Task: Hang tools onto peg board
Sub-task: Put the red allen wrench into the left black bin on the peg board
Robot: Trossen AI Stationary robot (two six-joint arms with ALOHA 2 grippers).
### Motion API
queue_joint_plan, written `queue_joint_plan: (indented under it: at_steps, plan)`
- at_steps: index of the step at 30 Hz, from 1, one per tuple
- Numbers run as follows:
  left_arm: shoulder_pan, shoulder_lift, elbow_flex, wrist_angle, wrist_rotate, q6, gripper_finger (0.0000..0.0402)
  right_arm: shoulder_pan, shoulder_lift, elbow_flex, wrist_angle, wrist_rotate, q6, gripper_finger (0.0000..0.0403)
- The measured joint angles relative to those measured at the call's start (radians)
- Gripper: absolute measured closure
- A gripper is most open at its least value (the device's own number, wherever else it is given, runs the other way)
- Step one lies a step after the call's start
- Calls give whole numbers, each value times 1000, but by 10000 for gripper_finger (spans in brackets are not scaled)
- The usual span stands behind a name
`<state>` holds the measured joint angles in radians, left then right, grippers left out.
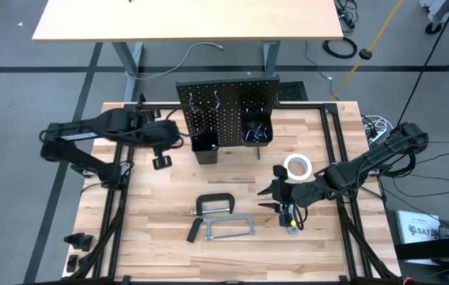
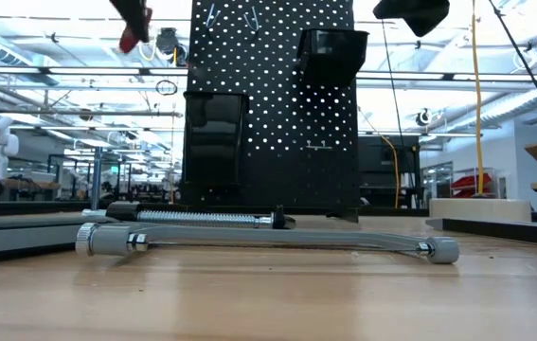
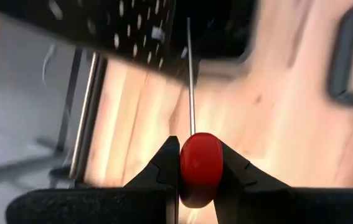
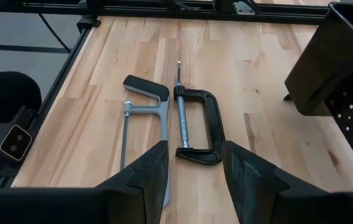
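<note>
Left gripper (image 3: 200, 163) gripping red-handled tool (image 3: 200, 165), thin shaft pointing toward peg board (image 1: 228, 107) standing at tabletop's (image 1: 161, 253) far edge. Right gripper (image 4: 193, 163) hovering, fingers parted and empty, above black C-clamp (image 4: 198, 124) and grey hacksaw (image 4: 140, 118) lying near front edge. White tape roll (image 1: 298, 166) lying nearby.

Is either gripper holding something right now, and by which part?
The left gripper holds the red-handled tool by its red handle, thin shaft pointing toward the peg board. The right gripper is open, holding nothing.

One C-clamp (image 1: 216, 205), one hacksaw (image 1: 224, 229), one tape roll (image 1: 297, 166), two bins (image 1: 205, 146).
</note>
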<state>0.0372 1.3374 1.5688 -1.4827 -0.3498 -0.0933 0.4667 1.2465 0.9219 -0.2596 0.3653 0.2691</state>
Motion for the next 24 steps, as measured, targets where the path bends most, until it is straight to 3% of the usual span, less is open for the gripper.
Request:
queue_joint_plan:
  at_steps: [14, 24]
  plan:
    - [24, 198, 2, -15, -4, 130, 352, 0, 0, 0, -1, 0, -19, 259]
    - [-32, 205, 23, -23, -207, 234, 352, 0, 0, 1, 0, 0, -27, 259]
